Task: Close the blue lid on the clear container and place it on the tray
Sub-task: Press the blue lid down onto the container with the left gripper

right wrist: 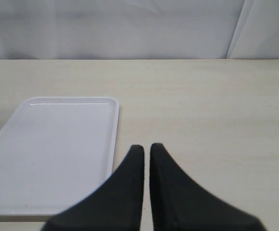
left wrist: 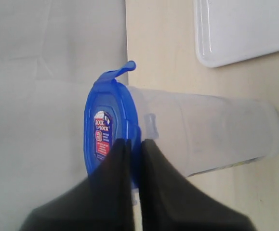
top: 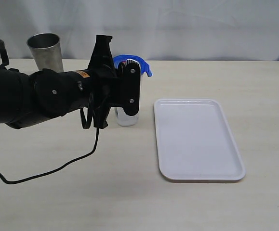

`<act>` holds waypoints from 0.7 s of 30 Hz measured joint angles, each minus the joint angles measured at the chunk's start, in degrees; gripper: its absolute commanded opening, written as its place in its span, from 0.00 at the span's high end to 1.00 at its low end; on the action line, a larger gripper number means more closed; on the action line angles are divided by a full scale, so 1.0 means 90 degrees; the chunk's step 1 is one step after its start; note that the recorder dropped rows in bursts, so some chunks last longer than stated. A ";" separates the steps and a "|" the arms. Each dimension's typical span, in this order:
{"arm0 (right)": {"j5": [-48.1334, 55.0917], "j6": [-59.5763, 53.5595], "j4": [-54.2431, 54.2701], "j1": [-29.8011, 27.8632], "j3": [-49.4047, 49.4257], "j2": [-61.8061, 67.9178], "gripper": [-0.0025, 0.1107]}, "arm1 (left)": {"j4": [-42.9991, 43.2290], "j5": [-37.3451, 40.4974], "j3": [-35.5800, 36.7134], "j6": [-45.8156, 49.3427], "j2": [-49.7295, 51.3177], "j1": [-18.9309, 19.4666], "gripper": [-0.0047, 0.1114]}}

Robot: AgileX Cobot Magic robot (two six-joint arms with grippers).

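Clear container [top: 127,117]: stood upright on the table [top: 129,192], just left of the tray [top: 197,139] and apart from it; its lower part is seen below the left arm in the exterior view.
Blue lid [left wrist: 108,132]: seated on the container's rim, sticker side outward; one tab [left wrist: 122,70] is raised clear of the wall.
Left gripper [left wrist: 135,144]: brought against the lid's edge, jaws drawn to a narrow gap; whether the rim is actually pinched cannot be told.
Right gripper [right wrist: 146,150]: held over bare table beside the tray, jaws nearly together, nothing between them.
Tray: flat, white, nothing lying on it.
Steel cup [top: 46,52]: set at the back left, well apart from the container
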 measured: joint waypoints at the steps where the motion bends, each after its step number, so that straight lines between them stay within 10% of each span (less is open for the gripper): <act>1: 0.0000 0.0000 0.0000 0.0000 0.0000 0.0000 0.94 | 0.0000 0.0012 0.0000 0.0000 0.0000 0.0000 0.79; 21: 0.0000 0.0000 0.0000 0.0000 0.0000 0.0000 0.94 | -0.0053 0.0252 0.0000 -0.0002 0.0000 0.0000 0.58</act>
